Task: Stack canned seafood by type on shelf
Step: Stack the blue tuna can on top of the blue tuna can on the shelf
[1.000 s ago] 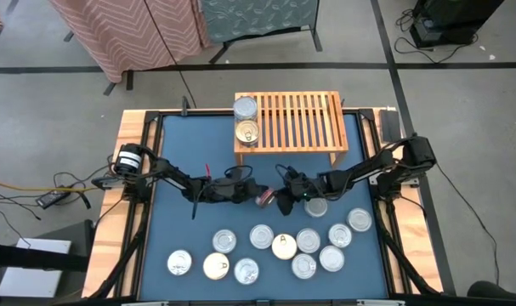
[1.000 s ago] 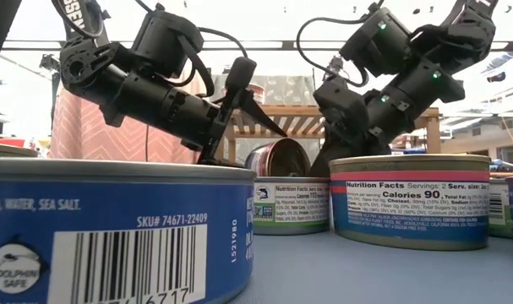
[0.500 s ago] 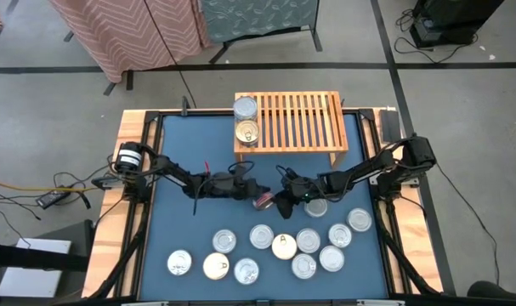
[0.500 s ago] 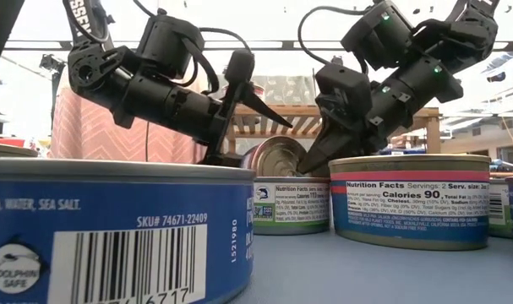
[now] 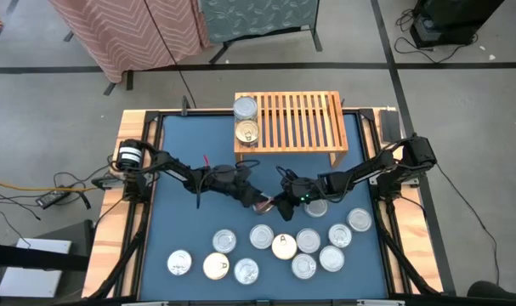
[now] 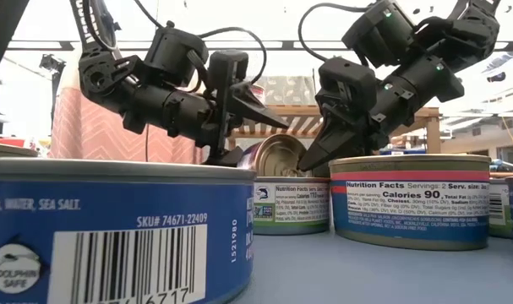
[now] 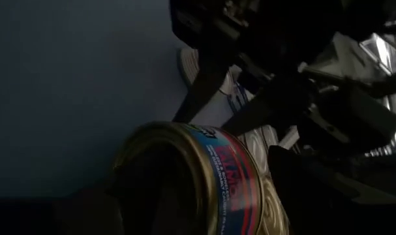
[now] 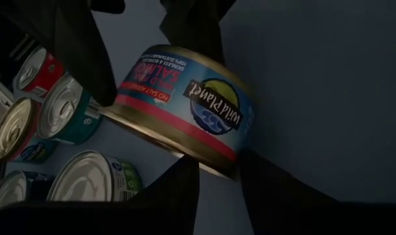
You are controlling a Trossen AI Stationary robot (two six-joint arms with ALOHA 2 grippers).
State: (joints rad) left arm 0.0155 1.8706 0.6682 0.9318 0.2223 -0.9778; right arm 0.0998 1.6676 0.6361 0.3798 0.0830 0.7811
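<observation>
A tin of canned seafood (image 8: 184,108) with a blue and red label and gold rims hangs tilted on edge over the middle of the blue table (image 5: 181,238). My left gripper (image 5: 253,198) reaches it from the left and my right gripper (image 5: 279,204) from the right. Both are shut on it. The shelf (image 5: 296,123) stands at the far edge with one silver-topped and one gold-topped tin on its left end. Several more tins (image 5: 275,246) rest flat on the near half of the table. My left gripper holds the tin by its round wall, one finger (image 8: 96,62) on each of two opposite sides. It comes nearly level from the table's left. The tin (image 7: 204,176) is tilted; a nearer can hides whether it is clear of the table. My right gripper meets the tin at its gold lower rim (image 8: 217,166), one fingertip (image 8: 184,189) on either side of the rim's nearest stretch. It slants down from the table's right. Only the fingers' free ends reach the tin.
One tin (image 5: 315,206) lies under my right arm. Wooden rails (image 5: 130,212) edge the table left and right. In the low view big tins (image 6: 408,198) stand close in front. The shelf's right part shows bare slats.
My left gripper has rolled about its own pointing line and shifted a little toward the table's near edge, keeping its hold. The tin has turned with it and shows a different tilt. My right gripper has tipped slightly and stayed in place.
</observation>
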